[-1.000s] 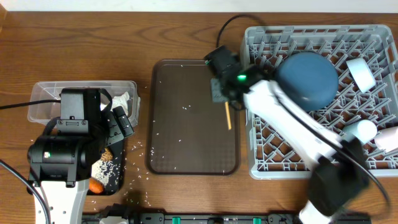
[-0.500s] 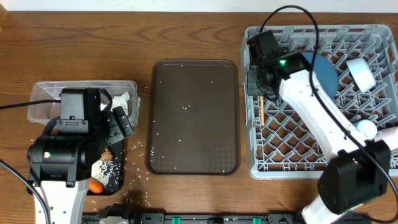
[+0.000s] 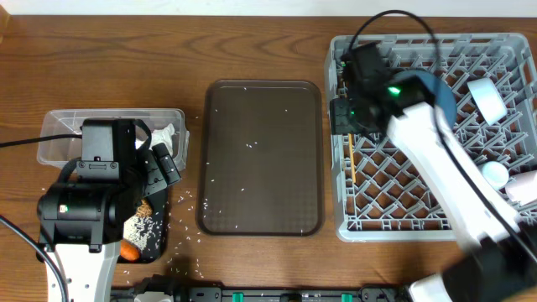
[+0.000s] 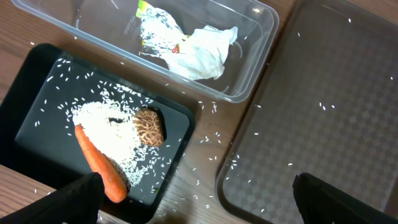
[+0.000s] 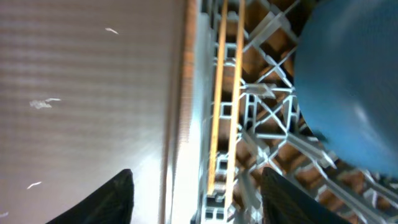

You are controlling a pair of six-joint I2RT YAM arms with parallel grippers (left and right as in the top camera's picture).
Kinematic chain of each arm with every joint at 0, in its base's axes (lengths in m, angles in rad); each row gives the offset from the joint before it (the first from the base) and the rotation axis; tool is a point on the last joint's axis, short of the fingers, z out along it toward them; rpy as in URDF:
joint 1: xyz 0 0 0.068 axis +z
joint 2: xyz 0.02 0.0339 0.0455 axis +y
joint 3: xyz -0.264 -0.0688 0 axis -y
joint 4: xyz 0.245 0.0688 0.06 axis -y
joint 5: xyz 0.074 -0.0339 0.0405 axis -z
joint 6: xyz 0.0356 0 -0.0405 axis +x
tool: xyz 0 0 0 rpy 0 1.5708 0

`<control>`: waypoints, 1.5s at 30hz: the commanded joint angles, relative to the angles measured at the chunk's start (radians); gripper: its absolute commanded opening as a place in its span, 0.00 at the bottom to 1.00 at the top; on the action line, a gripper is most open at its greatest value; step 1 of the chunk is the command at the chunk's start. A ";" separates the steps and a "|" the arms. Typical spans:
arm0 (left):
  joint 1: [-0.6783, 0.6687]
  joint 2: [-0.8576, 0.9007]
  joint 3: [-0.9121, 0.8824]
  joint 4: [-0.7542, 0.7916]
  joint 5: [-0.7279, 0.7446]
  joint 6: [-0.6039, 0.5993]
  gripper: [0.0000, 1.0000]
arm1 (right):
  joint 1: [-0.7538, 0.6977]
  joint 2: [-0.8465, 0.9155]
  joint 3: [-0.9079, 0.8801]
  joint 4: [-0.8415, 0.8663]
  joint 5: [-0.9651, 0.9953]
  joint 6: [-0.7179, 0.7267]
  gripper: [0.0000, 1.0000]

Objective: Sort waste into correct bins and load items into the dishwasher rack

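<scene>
Chopsticks (image 5: 215, 93) flat along grey rack's (image 3: 394, 231) left edge beside blue plate (image 5: 354, 81), carrot (image 4: 99, 167) and rice (image 4: 106, 124) in black tray (image 4: 43, 118)

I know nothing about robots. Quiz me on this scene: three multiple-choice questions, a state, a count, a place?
1. The left claw is: A open, holding nothing; B shut tight; C gripping a fork.
2. Chopsticks lying in the grey rack: A one; B two; C four.
3. The carrot lies: A in the left claw; B in the grey rack; C in the black tray.
Answers: A, its fingers stand wide apart, empty; B, the right wrist view shows two side by side; C, it rests beside the rice.
</scene>
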State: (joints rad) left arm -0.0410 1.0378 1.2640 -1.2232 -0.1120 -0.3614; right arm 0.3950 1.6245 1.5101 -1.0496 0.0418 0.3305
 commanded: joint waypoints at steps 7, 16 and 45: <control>0.003 0.000 0.010 0.000 -0.012 0.013 0.98 | 0.098 -0.449 0.008 -0.167 -0.072 -0.014 0.99; 0.003 0.000 0.010 0.000 -0.012 0.013 0.98 | 0.102 -0.788 0.006 -0.244 0.116 -0.071 0.99; 0.003 0.000 0.010 0.000 -0.012 0.013 0.98 | -0.272 -1.566 -1.133 0.510 0.054 -0.264 0.99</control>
State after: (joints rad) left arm -0.0410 1.0378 1.2640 -1.2224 -0.1123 -0.3614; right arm 0.1471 0.1135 0.4564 -0.5739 0.1089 0.0822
